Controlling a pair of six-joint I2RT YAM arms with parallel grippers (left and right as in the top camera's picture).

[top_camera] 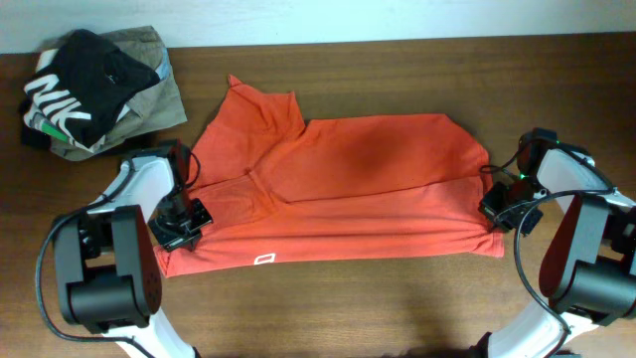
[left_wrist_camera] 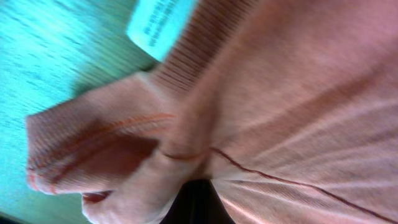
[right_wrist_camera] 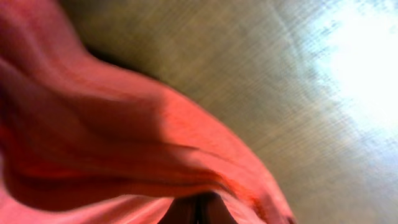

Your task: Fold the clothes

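At the far left corner of the table (top_camera: 397,308), a black garment (top_camera: 79,75) with white letters lies on a khaki garment (top_camera: 154,94). Nearer the front, the left gripper (top_camera: 181,221) pinches the left edge of the red-orange T-shirt (top_camera: 358,189), and the cloth bunches up tight at it. The T-shirt lies spread wide across the middle of the table. It has a small white print (top_camera: 263,259) near its front edge. At its right edge, the right gripper (top_camera: 509,207) is clamped on the cloth too.
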